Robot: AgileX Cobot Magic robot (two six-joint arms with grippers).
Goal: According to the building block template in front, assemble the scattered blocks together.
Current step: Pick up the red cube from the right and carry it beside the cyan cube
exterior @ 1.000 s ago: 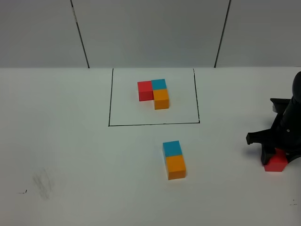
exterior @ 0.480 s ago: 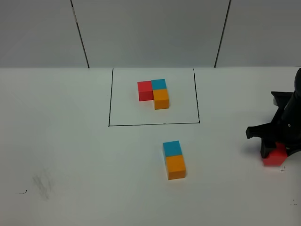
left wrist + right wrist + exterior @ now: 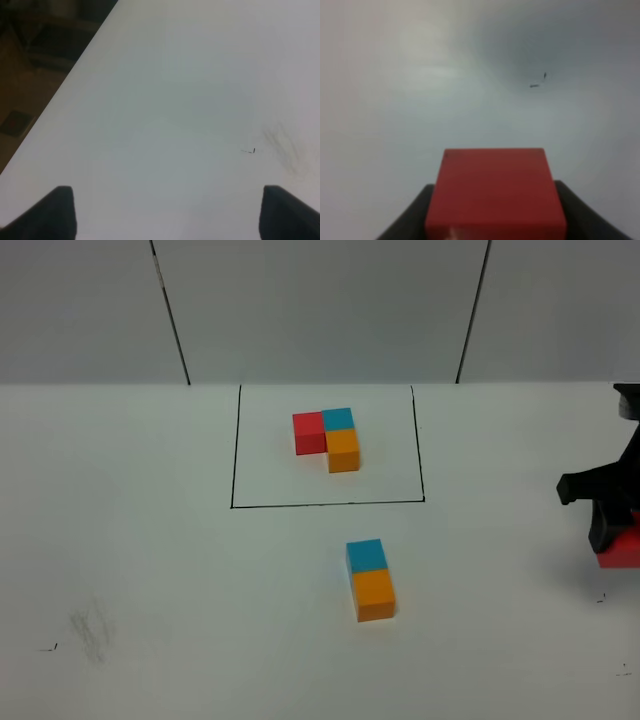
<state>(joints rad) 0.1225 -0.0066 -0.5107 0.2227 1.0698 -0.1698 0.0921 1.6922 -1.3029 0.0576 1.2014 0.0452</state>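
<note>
Only the right wrist view shows the right pincer pinching the red cube between both fingers; the overhead view cuts it at the frame edge, lifted above the table. The blue cube and orange cube touch, well apart from that pincer, the template beyond them. The left pincer is spread over bare table.

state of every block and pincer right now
red block: held in the right pincer, off to the right
blue block: on the table, touching the orange block
template: inside its black outline
left pincer: open, holding nothing
</note>
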